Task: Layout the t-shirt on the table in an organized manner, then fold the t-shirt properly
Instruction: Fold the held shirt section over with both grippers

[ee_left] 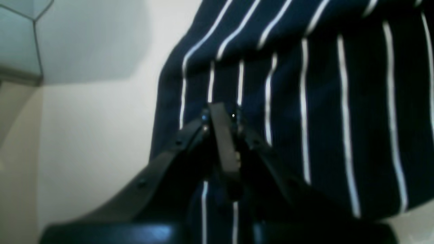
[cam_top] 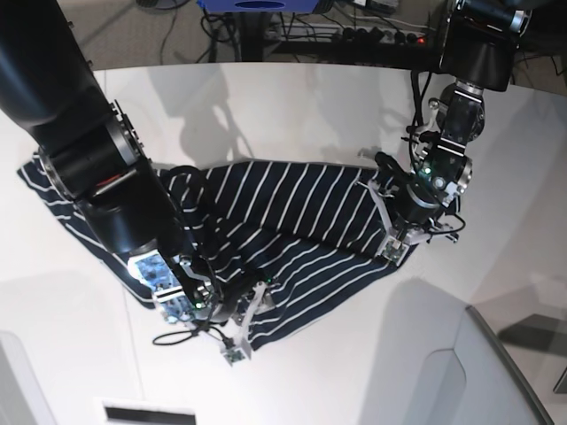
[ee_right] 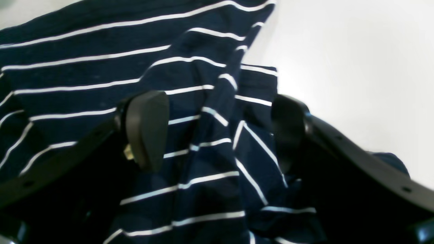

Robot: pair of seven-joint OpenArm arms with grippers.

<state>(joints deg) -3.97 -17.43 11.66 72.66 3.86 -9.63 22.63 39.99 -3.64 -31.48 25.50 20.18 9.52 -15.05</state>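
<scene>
The t-shirt point(cam_top: 301, 212), dark navy with thin white stripes, lies rumpled across the middle of the white table point(cam_top: 292, 115). My left gripper point(cam_top: 394, 241) is at the shirt's right corner in the base view. In the left wrist view this left gripper point(ee_left: 222, 117) is shut, with the t-shirt point(ee_left: 339, 101) bunched around and under its fingers. My right gripper point(cam_top: 241, 323) sits at the shirt's near hem. Seen from the right wrist, the right gripper point(ee_right: 217, 125) stands open, and a raised fold of the t-shirt point(ee_right: 84, 67) runs between its two pads point(ee_right: 145, 128).
Cables and power strips point(cam_top: 354, 35) lie on the floor beyond the table's curved far edge. A pale raised panel point(cam_top: 478, 372) stands at the near right. The bulky right arm point(cam_top: 97, 159) covers the shirt's left part. Bare table point(ee_right: 356, 67) shows beside the fold.
</scene>
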